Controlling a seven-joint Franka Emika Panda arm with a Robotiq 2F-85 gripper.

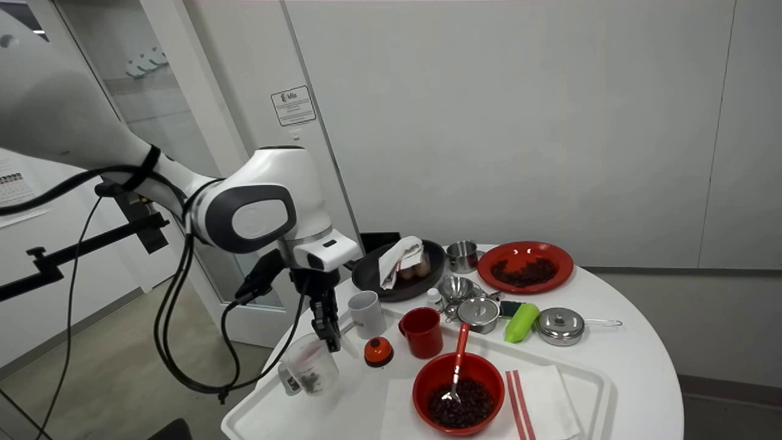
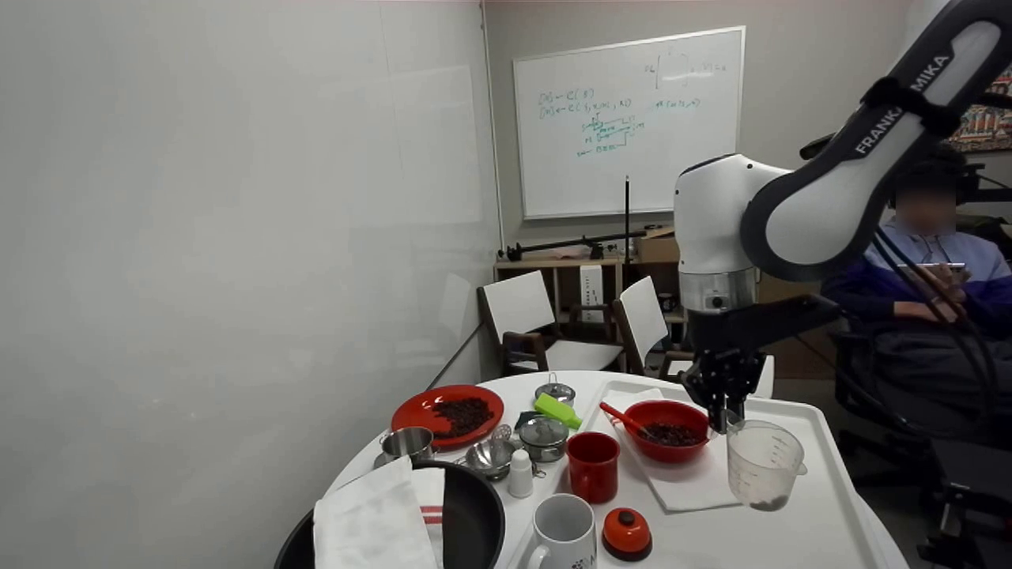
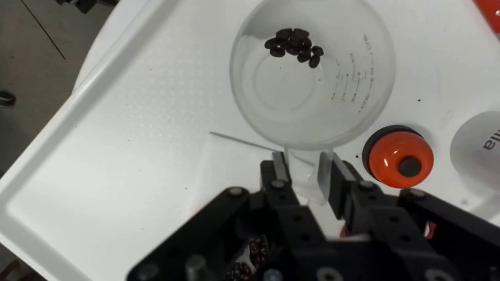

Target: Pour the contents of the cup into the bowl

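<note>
The clear measuring cup [image 3: 289, 109] has a few dark beans gathered on its bottom, at the side away from the handle. Its handle lies between the pads of my gripper [image 3: 305, 166], which is shut on it. Both exterior views show the cup [image 1: 317, 370] hanging over the white tray, slightly tilted, with the gripper [image 2: 721, 427] beside its rim. The red bowl [image 2: 668, 455] stands apart from the cup, on a white cloth, with dark beans and a red-handled spoon [image 1: 462, 345] in it. In the wrist view my gripper hides most of the bowl.
On the tray [image 3: 148, 164] stand an orange-and-black call bell [image 1: 378, 351], a white mug [image 1: 366, 315] and a red mug [image 1: 423, 333]. Metal pots, a green-handled tool [image 1: 522, 322], a black pan [image 1: 366, 278] and a red plate [image 1: 565, 269] of beans lie beyond.
</note>
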